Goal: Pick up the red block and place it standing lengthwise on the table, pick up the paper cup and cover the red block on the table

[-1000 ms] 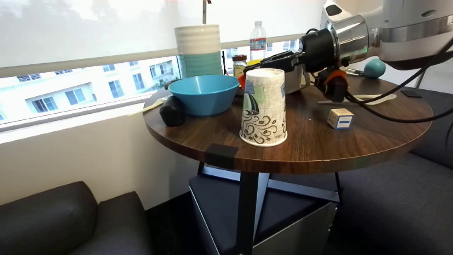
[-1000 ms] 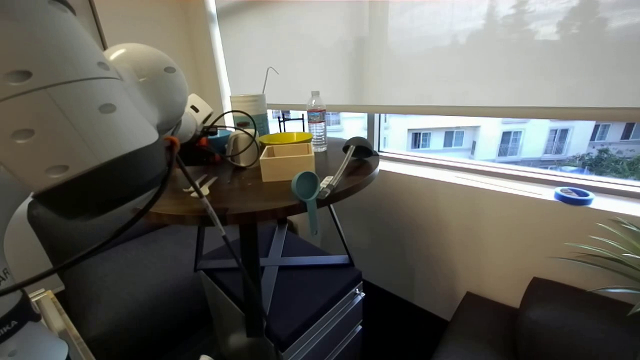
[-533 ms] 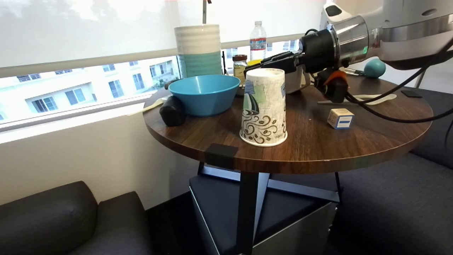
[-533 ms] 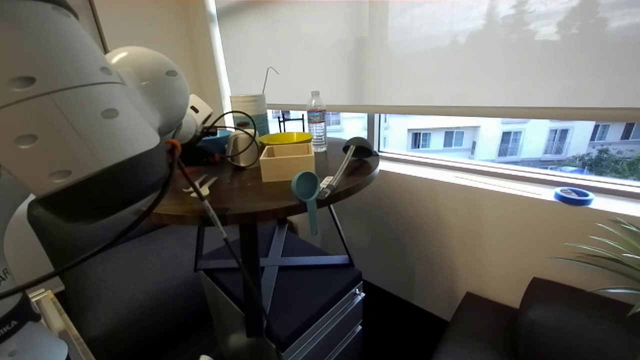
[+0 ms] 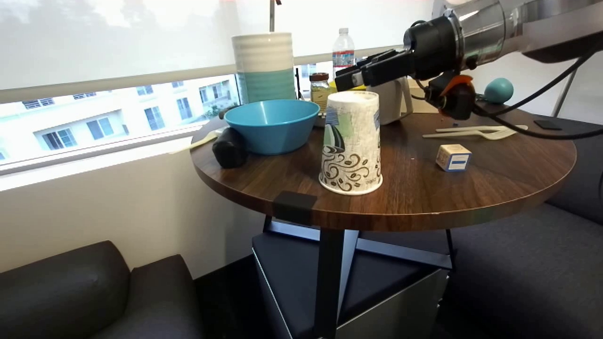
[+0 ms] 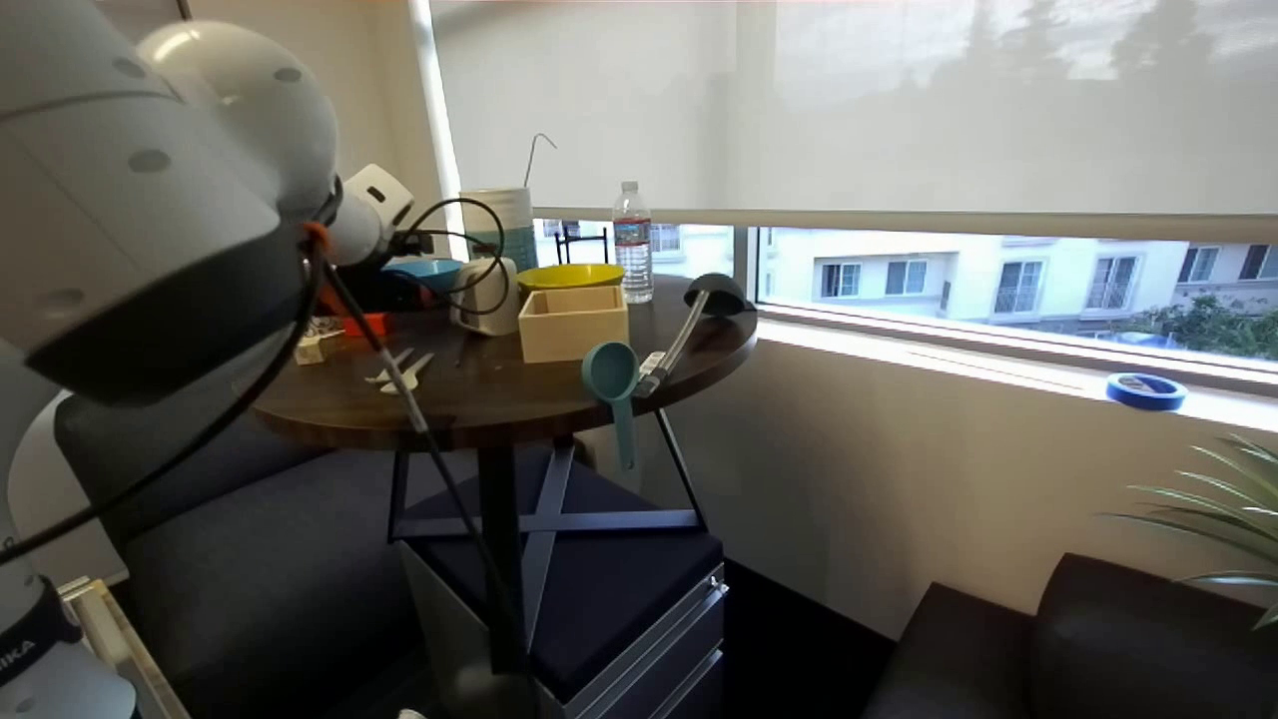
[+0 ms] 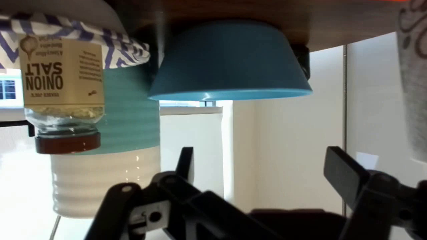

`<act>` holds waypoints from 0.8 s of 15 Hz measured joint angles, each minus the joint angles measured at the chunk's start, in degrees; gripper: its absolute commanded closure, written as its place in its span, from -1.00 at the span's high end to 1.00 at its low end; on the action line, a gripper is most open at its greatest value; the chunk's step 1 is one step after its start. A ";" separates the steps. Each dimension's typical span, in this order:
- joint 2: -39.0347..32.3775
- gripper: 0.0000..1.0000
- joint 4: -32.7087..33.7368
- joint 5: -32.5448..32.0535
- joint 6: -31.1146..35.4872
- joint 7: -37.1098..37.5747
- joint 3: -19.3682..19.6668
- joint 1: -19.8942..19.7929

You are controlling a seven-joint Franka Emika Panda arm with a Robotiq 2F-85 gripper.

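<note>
The paper cup [image 5: 351, 141] stands upside down near the front of the round table [image 5: 410, 207]; its side also fills the right edge of the wrist view [image 7: 413, 86]. A red patch that looks like the red block [image 6: 367, 325] shows on the table past the cable, partly covered, so I cannot tell whether it stands or lies. The cup or its surroundings hide it in the opposite exterior view. My gripper [image 5: 351, 75] hovers above and behind the cup, apart from it. In the wrist view the fingers [image 7: 345, 176] are spread wide with nothing between them.
Behind the cup sit a blue bowl [image 5: 271, 127], a white mug [image 6: 486, 300], a spice jar [image 5: 320, 92] and a tall ribbed pot [image 5: 264, 66]. A small cube [image 5: 453, 157] and pale plastic cutlery [image 5: 494, 134] lie to one side. A wooden box [image 6: 574, 325] is near a yellow dish [image 6: 571, 276].
The red piece seen at the fingertips a second ago is gone from there. The gripper has opened, then risen and drawn back slightly. The cup has stayed put.
</note>
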State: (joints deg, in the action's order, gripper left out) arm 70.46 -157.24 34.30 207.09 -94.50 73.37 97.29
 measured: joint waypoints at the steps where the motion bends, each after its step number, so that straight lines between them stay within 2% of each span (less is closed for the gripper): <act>1: -1.97 1.00 -0.01 4.21 -1.97 -1.06 -2.64 -1.37; 3: -7.14 1.00 -0.09 13.16 -7.15 -2.98 -7.74 -4.84; 5: -12.19 1.00 -0.18 17.44 -10.05 -3.31 -10.62 -7.46; 9: -14.76 1.00 -0.19 17.88 -11.10 -3.09 -10.89 -7.93; 12: -15.71 1.00 -0.16 17.79 -17.32 -4.08 -11.14 -9.97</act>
State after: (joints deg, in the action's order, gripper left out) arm 54.75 -157.40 52.09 189.77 -98.58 62.23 87.32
